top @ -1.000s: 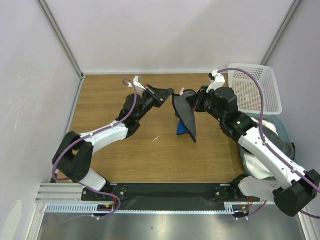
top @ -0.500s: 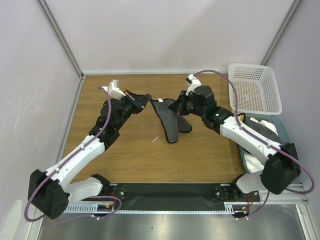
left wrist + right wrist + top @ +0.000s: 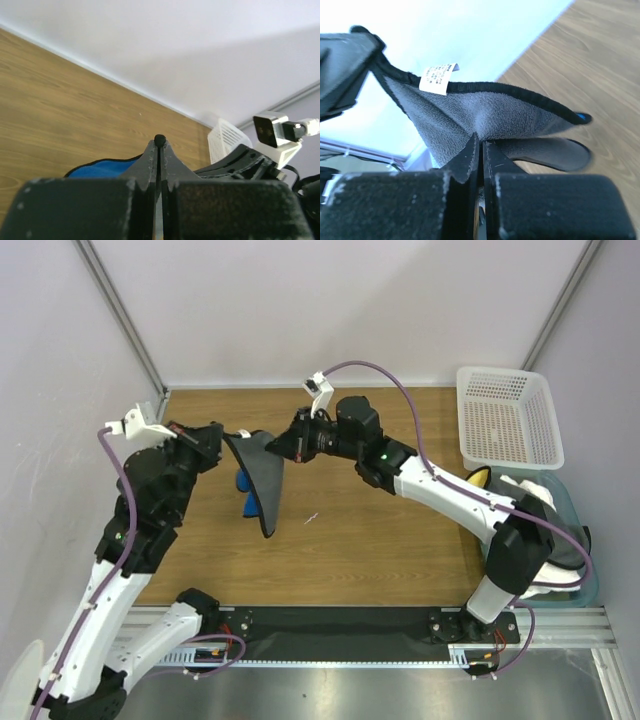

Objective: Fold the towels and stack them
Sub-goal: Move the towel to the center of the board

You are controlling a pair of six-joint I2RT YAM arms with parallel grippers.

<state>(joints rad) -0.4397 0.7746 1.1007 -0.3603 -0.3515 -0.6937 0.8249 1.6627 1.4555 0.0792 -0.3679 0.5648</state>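
Note:
The dark grey towel (image 3: 262,478) with a blue back hangs above the table at left of centre, stretched between both grippers. My left gripper (image 3: 226,436) is shut on its left corner; in the left wrist view the jaws pinch a dark hem (image 3: 159,140), with blue cloth (image 3: 102,169) below. My right gripper (image 3: 283,444) is shut on the towel in from its hem; in the right wrist view grey fleece (image 3: 485,116) with a white label (image 3: 438,78) spreads from the jaws. A yellow towel (image 3: 478,478) and a white towel (image 3: 525,496) lie in a bin at right.
A white perforated basket (image 3: 508,418) stands at the back right, also seen in the left wrist view (image 3: 225,141). A blue-rimmed bin (image 3: 580,540) sits at the right edge. A small scrap (image 3: 311,518) lies on the wooden table (image 3: 400,540).
Both grippers have carried the grey towel from the table's middle to the left. The right arm has stretched far across; the left arm has drawn back toward the left.

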